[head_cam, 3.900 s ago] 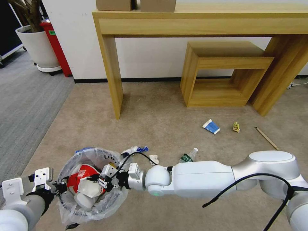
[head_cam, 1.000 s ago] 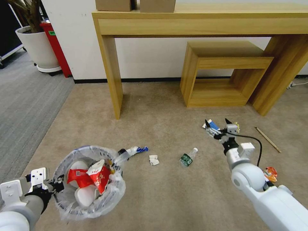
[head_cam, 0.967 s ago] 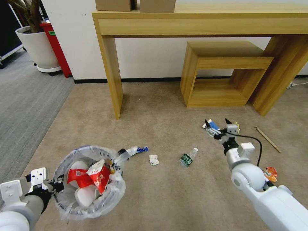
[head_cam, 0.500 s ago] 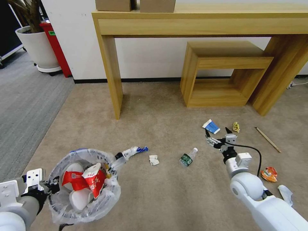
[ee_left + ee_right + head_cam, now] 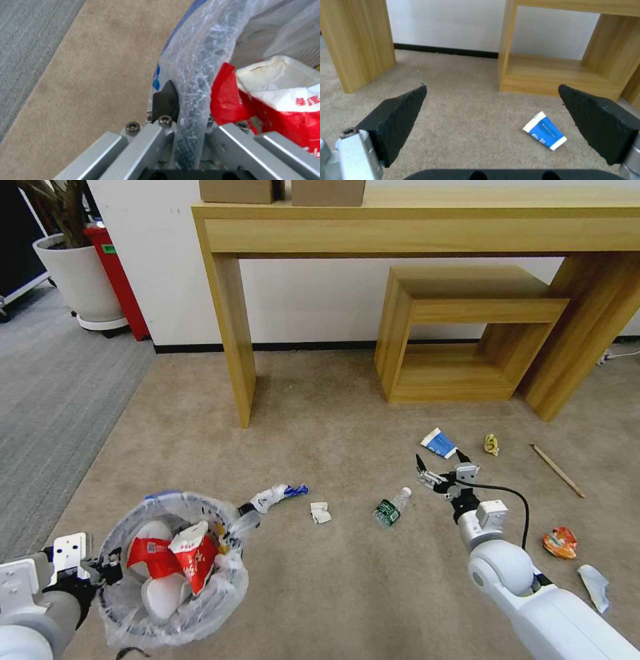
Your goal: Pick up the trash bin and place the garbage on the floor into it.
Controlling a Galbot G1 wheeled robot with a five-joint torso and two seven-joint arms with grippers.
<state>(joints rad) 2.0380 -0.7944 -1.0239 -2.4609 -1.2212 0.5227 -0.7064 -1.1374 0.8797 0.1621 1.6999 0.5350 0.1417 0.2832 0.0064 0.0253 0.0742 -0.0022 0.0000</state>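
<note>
The trash bin (image 5: 175,607), round and lined with a crinkly plastic bag, hangs at the lower left, holding red wrappers and white slippers. My left gripper (image 5: 107,573) is shut on its rim (image 5: 196,100). My right gripper (image 5: 439,465) hovers open over the carpet floor (image 5: 333,433), just short of the blue-white carton (image 5: 439,442) (image 5: 545,134). It is empty, its jaws wide (image 5: 491,88). Garbage on the floor: a green-label bottle (image 5: 390,507), crumpled paper (image 5: 320,512), a yellow scrap (image 5: 491,444), a wooden stick (image 5: 553,467) and an orange wrapper (image 5: 559,542).
A white-and-blue wrapper (image 5: 277,493) lies by the bin, and a pale scrap (image 5: 593,587) at the right edge. A wooden console table (image 5: 227,313) and a low wooden shelf unit (image 5: 460,333) stand against the wall. Grey carpet, a plant pot (image 5: 80,273) and a red bin (image 5: 120,280) lie to the left.
My right gripper left the bin, swung right to the blue-white carton, then drew back and slightly left, now open. The bin and my left gripper shifted a little left.
</note>
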